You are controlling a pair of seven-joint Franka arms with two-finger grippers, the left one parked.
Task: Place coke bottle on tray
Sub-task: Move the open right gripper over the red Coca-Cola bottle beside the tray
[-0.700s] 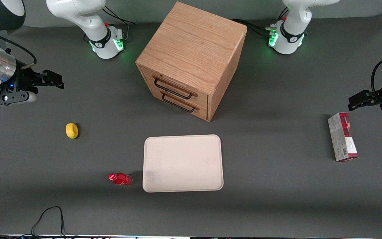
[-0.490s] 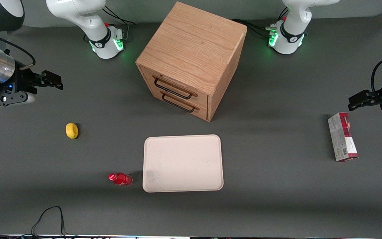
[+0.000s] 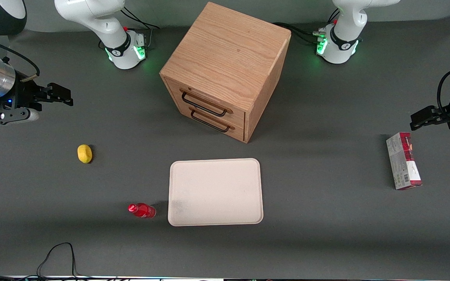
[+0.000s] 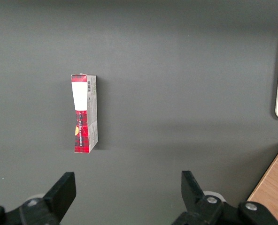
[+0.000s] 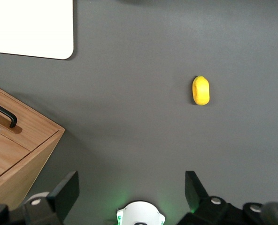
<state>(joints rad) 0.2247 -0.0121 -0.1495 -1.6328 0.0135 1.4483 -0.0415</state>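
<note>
The coke bottle (image 3: 141, 210), small, red, with a red cap, lies on its side on the grey table, close beside the smudged corner of the tray. The tray (image 3: 215, 191) is cream-white, flat and bare, nearer the front camera than the wooden cabinet; its corner shows in the right wrist view (image 5: 31, 28). My gripper (image 3: 60, 95) hangs open and empty at the working arm's end of the table, well above and farther from the front camera than the bottle. In the right wrist view the gripper (image 5: 132, 192) has its jaws wide apart. The bottle is out of that view.
A wooden drawer cabinet (image 3: 225, 70) with two black handles stands mid-table; its corner shows in the right wrist view (image 5: 17, 150). A yellow lemon-like lump (image 3: 84, 153) lies between gripper and bottle. A red-and-white carton (image 3: 403, 166) lies toward the parked arm's end. A black cable (image 3: 59, 257) lies at the front edge.
My gripper has barely moved. The bottle, tray and other things have not moved.
</note>
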